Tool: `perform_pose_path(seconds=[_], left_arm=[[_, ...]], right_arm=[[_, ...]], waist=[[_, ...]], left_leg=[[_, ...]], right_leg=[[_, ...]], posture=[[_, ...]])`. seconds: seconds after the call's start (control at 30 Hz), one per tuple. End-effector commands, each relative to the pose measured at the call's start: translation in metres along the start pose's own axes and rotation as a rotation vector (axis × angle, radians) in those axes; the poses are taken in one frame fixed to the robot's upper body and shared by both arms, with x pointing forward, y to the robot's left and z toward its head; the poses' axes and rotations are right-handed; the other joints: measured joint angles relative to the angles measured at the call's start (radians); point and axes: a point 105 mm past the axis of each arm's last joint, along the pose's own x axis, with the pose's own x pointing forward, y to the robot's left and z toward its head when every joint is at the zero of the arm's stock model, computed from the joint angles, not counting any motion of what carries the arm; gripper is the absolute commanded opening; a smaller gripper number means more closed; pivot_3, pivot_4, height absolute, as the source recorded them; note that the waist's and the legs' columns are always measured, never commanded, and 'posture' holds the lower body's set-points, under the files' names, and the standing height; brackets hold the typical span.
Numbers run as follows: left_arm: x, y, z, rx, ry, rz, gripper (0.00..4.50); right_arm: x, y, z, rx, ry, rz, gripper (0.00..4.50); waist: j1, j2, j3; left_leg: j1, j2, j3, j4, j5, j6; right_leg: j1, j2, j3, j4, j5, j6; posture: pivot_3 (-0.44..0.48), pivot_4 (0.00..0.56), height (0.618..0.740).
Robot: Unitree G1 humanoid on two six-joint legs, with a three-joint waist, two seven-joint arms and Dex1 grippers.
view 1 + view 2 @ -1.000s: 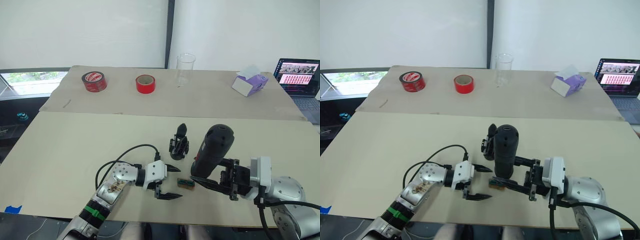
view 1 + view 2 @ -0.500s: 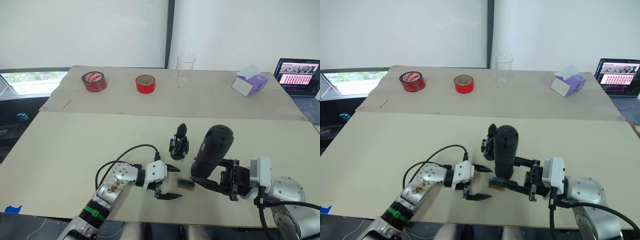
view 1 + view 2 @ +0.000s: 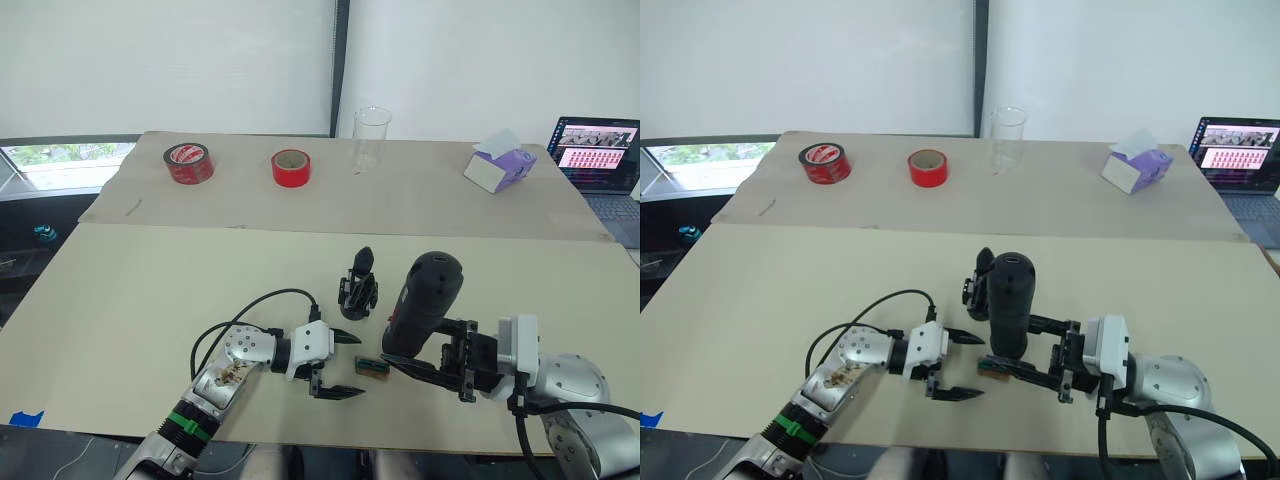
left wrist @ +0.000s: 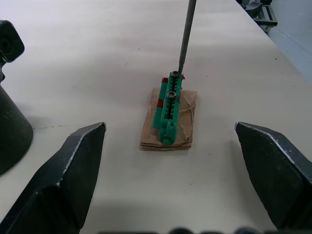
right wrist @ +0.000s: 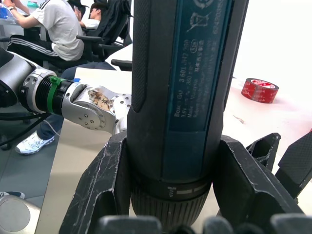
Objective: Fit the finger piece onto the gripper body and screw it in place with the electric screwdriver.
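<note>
From the head camera you see your right claw (image 3: 432, 362) clamped on the screwdriver (image 3: 422, 305), which stands nearly upright with its rounded end tipped toward 1 o'clock and its bit down on the small green block (image 3: 372, 367). Your left claw (image 3: 346, 365) is spread wide, one finger at 11 o'clock of that block and the other at 8 o'clock, neither touching it. The gripper body (image 3: 357, 287) stands free on the table (image 3: 150, 290) at 12 o'clock of the left claw and just at 10 o'clock of the screwdriver, its pointed finger up. You cannot pick out the finger piece here. The near table edge runs close below both claws; open board stretches toward 9 and 10 o'clock, and more beyond the body toward 12. Two tape rolls (image 3: 188, 162), a clear cup (image 3: 371, 139), a purple-and-white box (image 3: 499, 166) and a laptop (image 3: 597, 154) sit well away at the far side. In the left wrist view your two fingers (image 4: 63, 180) stand far apart with the green block (image 4: 169, 107) on its brown pad centred between them, and the metal bit (image 4: 185, 34) rests on its far screw head. In the right wrist view your fingers (image 5: 105, 180) grip both sides of the screwdriver barrel (image 5: 183, 87); the left arm (image 5: 68, 100) and a tape roll (image 5: 259, 89) lie behind it, and people sit beyond the table.
</note>
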Motion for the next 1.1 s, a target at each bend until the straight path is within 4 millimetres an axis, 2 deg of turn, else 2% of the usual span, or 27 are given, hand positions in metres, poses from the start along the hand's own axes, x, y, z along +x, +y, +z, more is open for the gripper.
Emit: perform_pose_path(seconds=[0.03, 1.1], left_arm=[[0.0040, -0.0098, -0.0132, -0.044, 0.037, -0.028, 4.50], [0.0036, -0.0100, -0.0133, -0.048, 0.037, -0.021, 4.50]], right_arm=[[0.0015, -0.0011, 0.0122, -0.065, -0.045, 0.006, 1.93], [0.0003, -0.0006, 0.0114, -0.053, -0.044, 0.027, 1.93]], waist=[[0.000, 0.000, 0.000], [0.000, 0.000, 0.000]], left_leg=[[0.000, 0.000, 0.000, 0.000, 0.000, 0.000], [0.000, 0.000, 0.000, 0.000, 0.000, 0.000]], right_leg=[[0.000, 0.000, 0.000, 0.000, 0.000, 0.000], [0.000, 0.000, 0.000, 0.000, 0.000, 0.000]], posture=[[0.000, 0.150, 0.740], [0.000, 0.150, 0.740]])
